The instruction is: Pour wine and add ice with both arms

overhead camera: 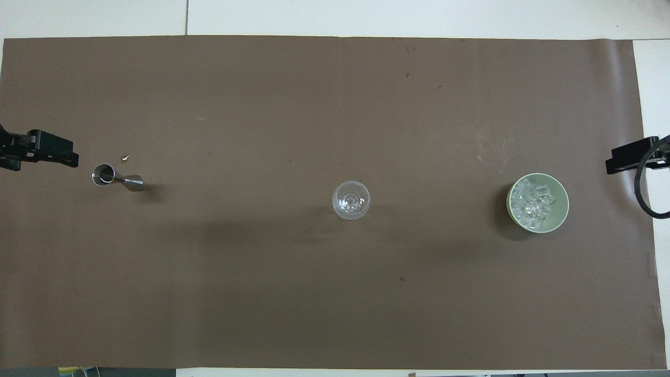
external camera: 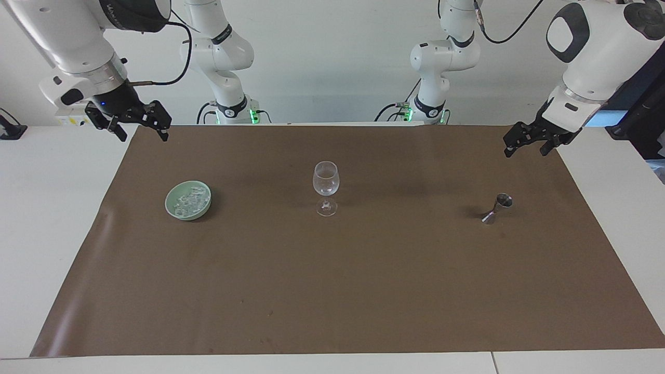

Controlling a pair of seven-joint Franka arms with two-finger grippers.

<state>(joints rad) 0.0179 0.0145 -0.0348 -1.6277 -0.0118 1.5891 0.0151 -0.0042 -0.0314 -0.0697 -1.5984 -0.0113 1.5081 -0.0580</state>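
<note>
An empty stemmed wine glass stands upright mid-mat. Toward the right arm's end sits a pale green bowl holding the ice, several clear cubes. A small metal jigger stands toward the left arm's end. No wine shows; what the jigger holds I cannot tell. My left gripper hangs open and empty in the air over the mat's edge beside the jigger. My right gripper hangs open and empty over the mat's edge by the bowl.
A brown mat covers most of the white table. Two further white arm bases stand at the robots' edge of the table. A black cable loop hangs by the right gripper.
</note>
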